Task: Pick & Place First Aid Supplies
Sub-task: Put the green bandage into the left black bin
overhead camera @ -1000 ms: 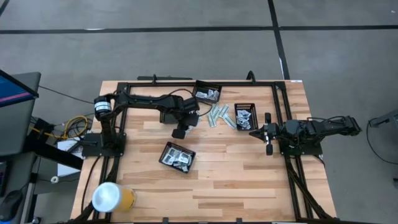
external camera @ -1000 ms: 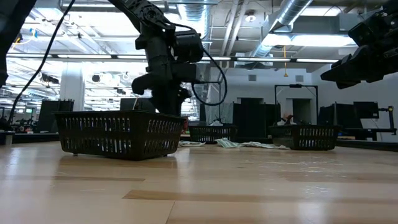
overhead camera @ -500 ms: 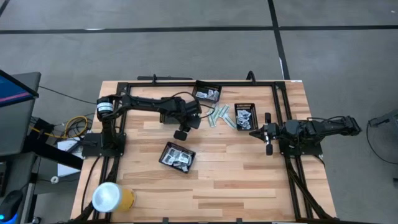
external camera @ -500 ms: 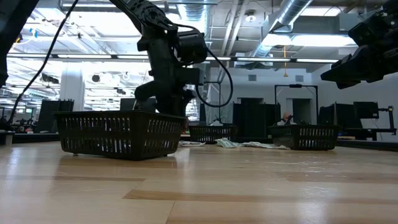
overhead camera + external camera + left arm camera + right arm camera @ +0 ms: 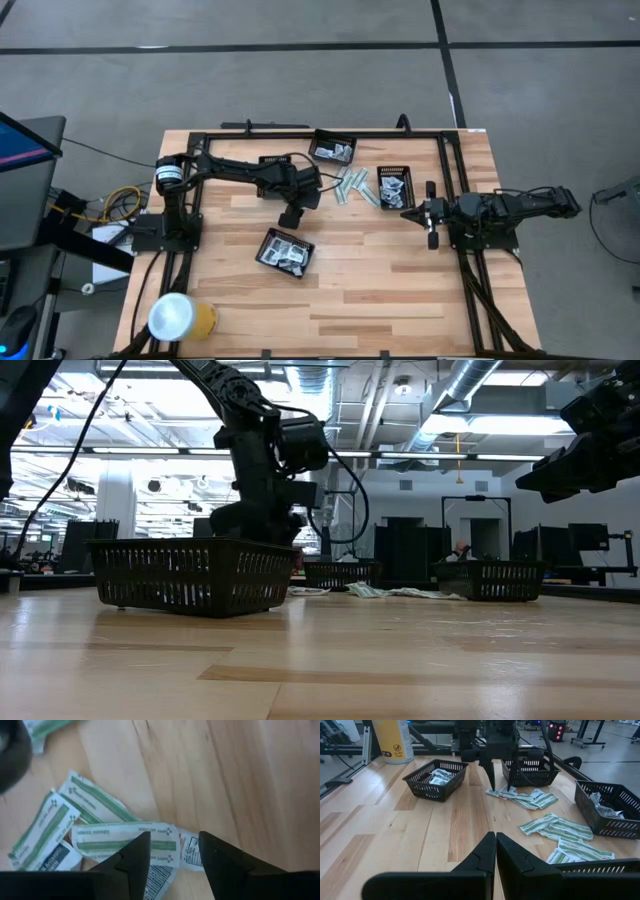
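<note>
Left wrist view: the left gripper [image 5: 172,851] is being held over slim green-white paper strips [image 5: 125,840] on the wooden desk [image 5: 250,780], its fingers [image 5: 135,860] parted and empty, seemingly for a pickup. The right gripper [image 5: 496,851] is being parked, fingers closed on nothing.

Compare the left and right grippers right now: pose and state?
The left gripper points down at the loose green-striped strips with its fingers apart; the right gripper is shut.
The left gripper is over the strips between the trays; the right gripper is over bare table beside the right-hand tray.
Both are dark two-finger grippers, and neither holds a packet.
</note>
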Available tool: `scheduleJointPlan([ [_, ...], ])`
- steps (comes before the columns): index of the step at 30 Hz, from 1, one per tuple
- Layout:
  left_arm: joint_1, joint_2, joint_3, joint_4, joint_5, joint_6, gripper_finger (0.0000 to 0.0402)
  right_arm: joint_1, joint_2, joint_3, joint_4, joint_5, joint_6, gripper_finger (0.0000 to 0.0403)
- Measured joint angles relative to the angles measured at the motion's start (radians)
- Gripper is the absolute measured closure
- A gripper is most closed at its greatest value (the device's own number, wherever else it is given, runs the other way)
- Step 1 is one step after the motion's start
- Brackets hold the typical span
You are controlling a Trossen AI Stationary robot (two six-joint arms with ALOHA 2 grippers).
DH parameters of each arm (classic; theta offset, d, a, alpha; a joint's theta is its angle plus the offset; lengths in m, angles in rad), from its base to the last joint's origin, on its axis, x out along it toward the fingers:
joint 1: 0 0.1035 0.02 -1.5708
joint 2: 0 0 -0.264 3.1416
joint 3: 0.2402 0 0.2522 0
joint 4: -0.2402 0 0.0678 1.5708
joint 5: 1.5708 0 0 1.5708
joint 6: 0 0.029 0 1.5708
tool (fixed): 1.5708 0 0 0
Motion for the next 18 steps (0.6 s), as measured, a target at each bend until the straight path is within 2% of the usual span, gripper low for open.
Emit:
scheduleJointPlan([
  [18, 0.01, 0.0, -0.011, 0.032, -0.022, 0.006, 0.0226, 0.0, 0.0, 0.0, 0.0, 0.0, 0.0, 0.0395],
])
